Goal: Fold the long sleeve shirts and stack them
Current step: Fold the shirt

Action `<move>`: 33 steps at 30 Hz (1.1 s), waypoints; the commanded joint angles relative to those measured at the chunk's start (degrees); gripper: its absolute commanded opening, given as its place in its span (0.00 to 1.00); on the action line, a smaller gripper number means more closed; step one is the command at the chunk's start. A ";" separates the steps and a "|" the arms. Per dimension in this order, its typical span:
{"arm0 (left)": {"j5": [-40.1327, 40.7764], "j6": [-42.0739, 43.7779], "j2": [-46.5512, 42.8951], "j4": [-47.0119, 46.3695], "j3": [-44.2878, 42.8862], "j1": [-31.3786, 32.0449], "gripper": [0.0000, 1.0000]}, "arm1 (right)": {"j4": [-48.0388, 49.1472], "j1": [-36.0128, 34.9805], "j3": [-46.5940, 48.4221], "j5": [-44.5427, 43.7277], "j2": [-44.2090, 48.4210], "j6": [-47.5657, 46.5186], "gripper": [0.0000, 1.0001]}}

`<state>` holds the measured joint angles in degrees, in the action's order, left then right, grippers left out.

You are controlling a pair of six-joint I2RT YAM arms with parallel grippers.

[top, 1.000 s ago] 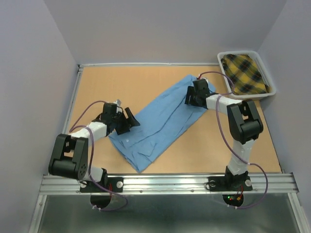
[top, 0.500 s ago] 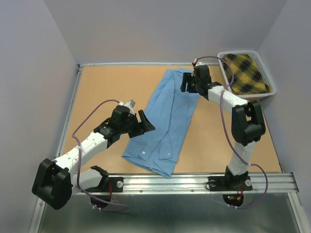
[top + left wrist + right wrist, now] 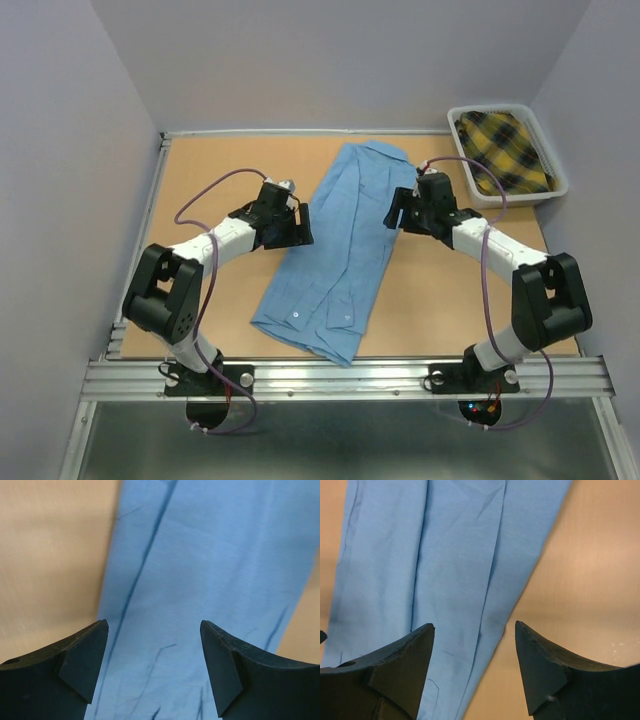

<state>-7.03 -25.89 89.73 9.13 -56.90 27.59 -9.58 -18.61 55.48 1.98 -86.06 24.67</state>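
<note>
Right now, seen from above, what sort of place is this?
Probably a robot test bench: a left arm and right arm bolted to a metal rail at a boxed-in wooden table, with a blue shirt spread out and a plaid cloth in a white basket.

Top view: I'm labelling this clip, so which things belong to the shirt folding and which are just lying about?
In the job: plain light blue long sleeve shirt, flat on the tan table; left gripper and right gripper, both open over its edges.
Lying about: white basket; yellow-and-black plaid cloth inside it.

Pale lavender walls [image 3: 330, 60] enclose a tan tabletop [image 3: 220, 170] fronted by an aluminium rail [image 3: 350, 378].
</note>
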 commanded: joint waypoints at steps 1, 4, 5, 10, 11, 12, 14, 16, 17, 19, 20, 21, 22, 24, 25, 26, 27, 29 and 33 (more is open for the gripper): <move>-0.44 3.22 2.28 0.63 -1.90 -0.79 0.86 | 0.88 -0.72 0.15 1.10 -2.87 1.09 0.71; -0.88 2.25 2.99 -0.42 -0.41 -0.70 0.86 | 1.15 -0.72 2.96 0.92 -8.76 -0.84 0.71; -1.06 1.29 3.08 -1.29 1.17 -0.70 0.86 | 1.23 -0.72 3.92 0.31 -10.16 -1.28 0.71; -3.87 -2.84 3.60 -3.85 5.75 -0.70 0.85 | 1.59 -0.72 9.02 -1.80 -17.64 -3.22 0.71; -4.48 -3.46 3.78 -4.72 7.23 -0.70 0.85 | 1.59 -0.64 10.42 -4.33 -18.43 -3.66 0.71; -5.62 -5.55 3.69 -5.43 8.03 -0.70 0.85 | 1.59 -0.72 11.30 -5.05 -19.22 -4.70 0.70; -6.94 -8.02 3.26 -7.79 10.57 -0.61 0.83 | 1.59 -0.72 12.80 -7.32 -21.77 -5.94 0.70; -8.79 -12.05 2.56 -10.60 13.12 -0.26 0.82 | 1.50 -0.72 15.43 -10.13 -24.75 -8.39 0.70; -9.05 -13.38 2.20 -11.40 13.83 0.09 0.82 | 1.50 -0.72 16.57 -10.93 -25.99 -9.28 0.70; -9.41 -18.20 1.07 -13.07 15.32 1.75 0.82 | 1.50 -0.72 19.64 -11.99 -27.92 -11.47 0.70; -9.67 -19.97 0.54 -15.52 16.90 2.54 0.82 | 1.50 -0.72 20.71 -12.43 -29.93 -12.00 0.70; -10.11 -21.99 0.18 -16.67 17.61 4.03 0.82 | 1.41 -0.64 21.85 -12.52 -30.82 -12.44 0.70; -10.02 -25.06 -0.43 -17.55 18.14 4.83 0.82 | 1.41 -0.64 24.21 -12.35 -31.79 -12.97 0.70; -9.85 -27.19 -0.61 -19.32 18.85 6.24 0.82 | 1.32 -0.64 26.68 -11.47 -34.25 -13.06 0.70; -9.59 -27.89 -1.13 -19.32 18.93 6.42 0.82 | 1.32 -0.64 28.96 -11.12 -34.96 -13.06 0.70; -9.32 -28.51 -1.57 -19.41 19.02 6.42 0.82 | 1.15 -0.64 30.28 -10.68 -35.57 -13.06 0.70; -7.41 -28.43 -2.28 -18.80 18.85 6.33 0.84 | 0.80 -0.64 31.25 -10.42 -36.27 -13.33 0.70; -4.24 -26.33 -5.09 -15.55 17.27 6.33 0.88 | 0.01 -0.64 32.93 -10.59 -35.41 -13.33 0.70; 3.49 -21.50 -10.97 -10.10 14.55 6.33 0.98 | -0.26 -0.64 29.97 -12.08 -26.56 -12.72 0.72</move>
<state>-11.51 -50.85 84.86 -6.44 -39.62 34.04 -9.32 -18.90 84.82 -8.32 -120.84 12.34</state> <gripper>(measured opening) 0.965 0.711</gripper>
